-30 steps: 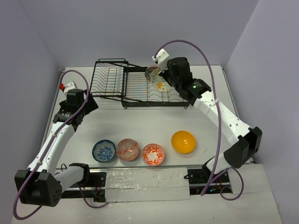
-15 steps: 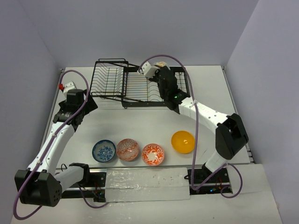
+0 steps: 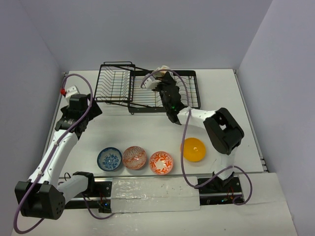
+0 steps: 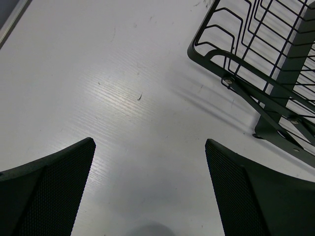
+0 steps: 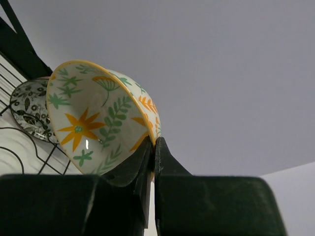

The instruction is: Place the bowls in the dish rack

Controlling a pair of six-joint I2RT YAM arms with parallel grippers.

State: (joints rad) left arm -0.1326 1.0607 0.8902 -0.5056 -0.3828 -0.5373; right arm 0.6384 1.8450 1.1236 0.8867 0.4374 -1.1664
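My right gripper (image 3: 165,81) is over the black wire dish rack (image 3: 189,101), shut on the rim of the white bowl with green-orange leaves (image 5: 98,118). It holds the bowl tilted on edge. In the right wrist view the gripper (image 5: 154,143) pinches the rim, and the grey-black patterned bowl (image 5: 28,112) stands in the rack wires (image 5: 12,147) behind it. My left gripper (image 3: 87,109) is open and empty over bare table by the rack's basket end (image 4: 256,64). The blue (image 3: 109,159), pink-red (image 3: 134,157), orange-red floral (image 3: 161,162) and orange-yellow (image 3: 193,149) bowls sit in a row near the front.
The rack's tilted basket section (image 3: 115,83) is at the back left. Grey walls close the table on the back and both sides. A purple cable (image 3: 197,83) loops over the rack from my right arm.
My right arm has swung left along the rack with the leaf bowl and folded in closer. The left arm and the bowls on the table have not moved.
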